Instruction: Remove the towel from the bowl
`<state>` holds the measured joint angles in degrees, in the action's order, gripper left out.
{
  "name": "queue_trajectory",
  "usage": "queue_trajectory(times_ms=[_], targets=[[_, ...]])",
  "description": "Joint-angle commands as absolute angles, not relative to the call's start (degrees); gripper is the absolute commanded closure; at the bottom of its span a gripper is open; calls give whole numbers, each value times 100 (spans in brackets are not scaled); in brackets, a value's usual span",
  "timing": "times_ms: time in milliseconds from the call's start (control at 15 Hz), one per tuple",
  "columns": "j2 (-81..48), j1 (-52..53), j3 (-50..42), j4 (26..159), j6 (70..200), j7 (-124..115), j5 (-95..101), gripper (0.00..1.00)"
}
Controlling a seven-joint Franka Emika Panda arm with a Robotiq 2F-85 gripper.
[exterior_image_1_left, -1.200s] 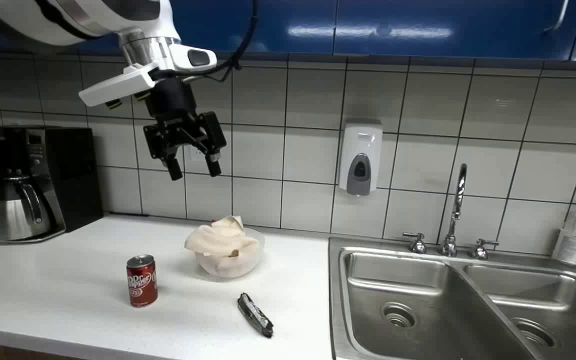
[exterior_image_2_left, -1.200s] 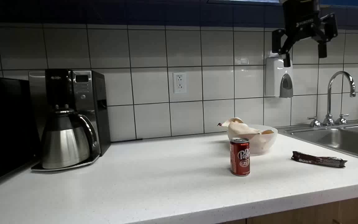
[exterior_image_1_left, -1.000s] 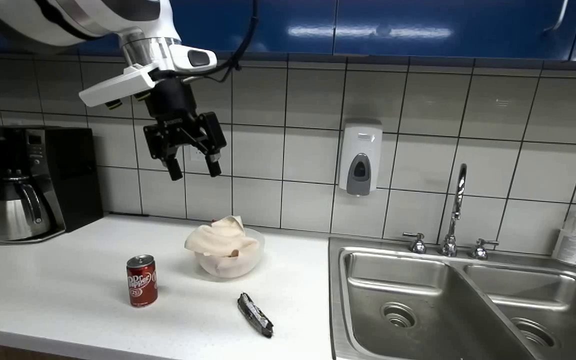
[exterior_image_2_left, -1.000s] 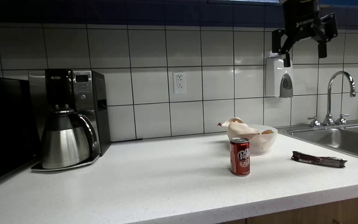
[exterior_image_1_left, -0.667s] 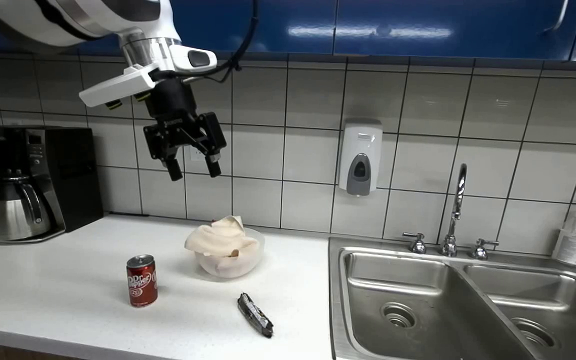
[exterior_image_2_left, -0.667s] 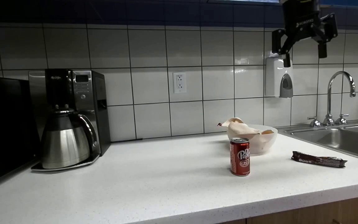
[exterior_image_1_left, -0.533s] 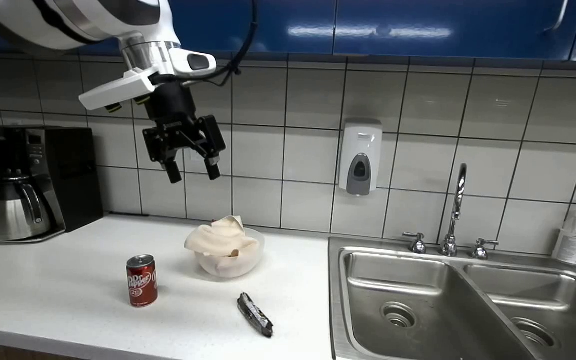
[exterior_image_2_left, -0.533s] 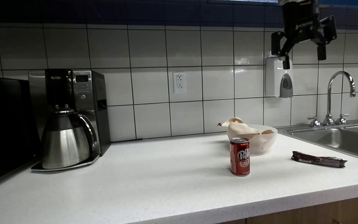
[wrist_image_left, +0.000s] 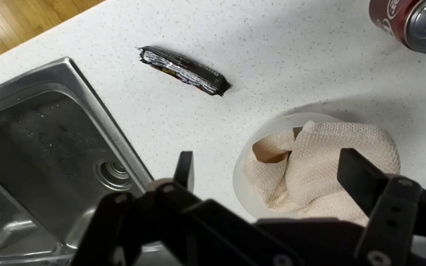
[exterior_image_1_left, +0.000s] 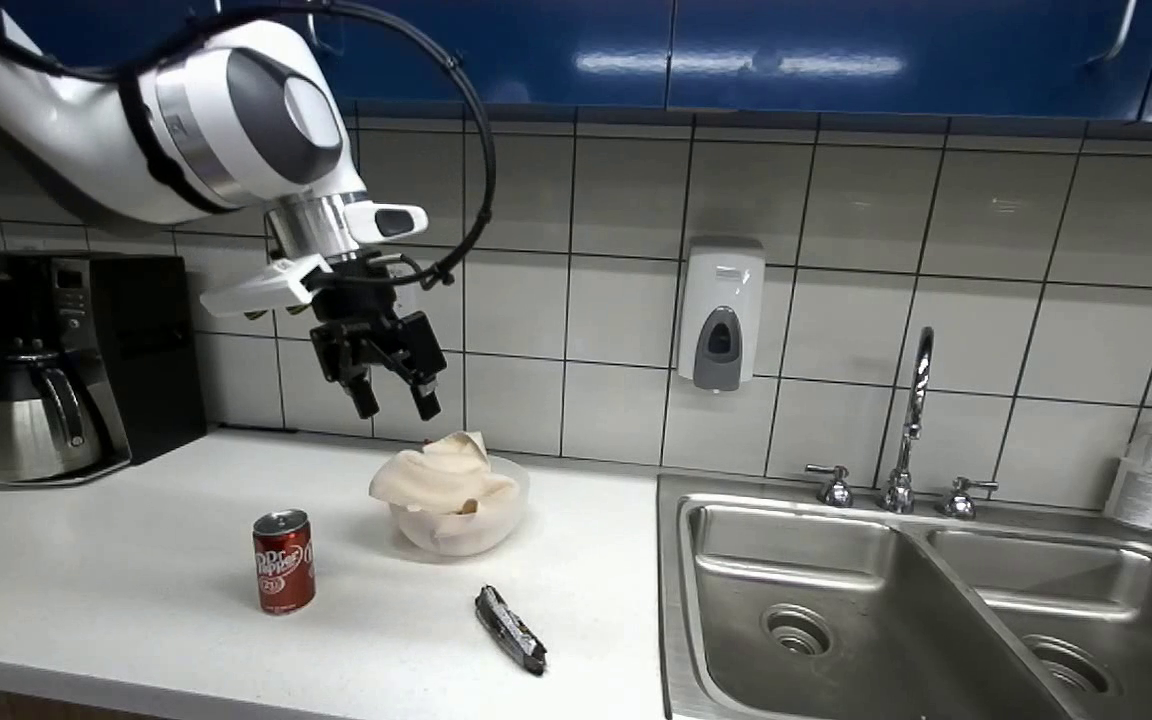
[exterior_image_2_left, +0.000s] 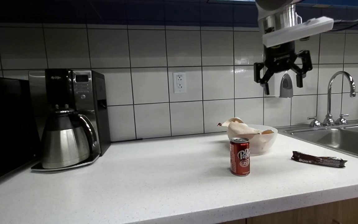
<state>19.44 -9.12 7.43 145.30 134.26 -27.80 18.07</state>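
Note:
The beige towel lies bunched in the translucent white bowl, with part of it over the rim. Both also show in an exterior view, towel and bowl, where the can partly covers the bowl. My gripper is open and empty, in the air above the bowl and apart from the towel. It also shows open in an exterior view. In the wrist view the towel and bowl appear between and under the right finger; the gripper's body hides their lower edge.
A red soda can stands near the bowl. A dark wrapped bar lies between bowl and sink. The coffee maker stands at the far left. The tiled wall with a soap dispenser runs behind the bowl.
My gripper has come down toward the bowl, mostly within the last half second, and shifted left in an exterior view. It stays open. The towel, bowl, can and bar have not moved.

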Motion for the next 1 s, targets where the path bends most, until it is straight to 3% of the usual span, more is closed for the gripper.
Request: queue_trajectory(times_ms=[0,933], targets=[[1094,-985,923,14150,13869,-3658,2275,0],[-1136,-170,-274,12904,15626,-4516,2446,0]])
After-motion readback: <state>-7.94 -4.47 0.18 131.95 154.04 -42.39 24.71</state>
